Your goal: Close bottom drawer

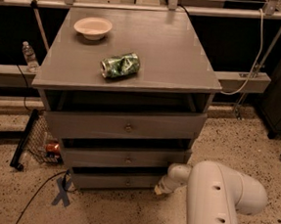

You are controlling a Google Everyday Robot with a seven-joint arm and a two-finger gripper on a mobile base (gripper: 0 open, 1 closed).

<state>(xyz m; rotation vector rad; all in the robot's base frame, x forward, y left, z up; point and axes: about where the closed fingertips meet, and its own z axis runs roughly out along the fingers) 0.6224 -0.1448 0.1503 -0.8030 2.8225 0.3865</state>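
Note:
The grey wooden cabinet (184, 64) has three drawers, each standing a little way out. The bottom drawer (110, 181) is the lowest, with a plain grey front and a small round knob (127, 182). A dark gap shows above its front. My gripper (160, 188) is low near the floor, at the right end of the bottom drawer's front, at the tip of my white arm (216, 199). I cannot tell whether it touches the front.
The middle drawer (126, 159) and the top drawer (124, 127) sit above. A white bowl (92, 28) and a crushed green can (120, 65) lie on the cabinet top. A wire basket (42, 142), a blue tape cross (62, 193) and a black cable are on the floor at the left.

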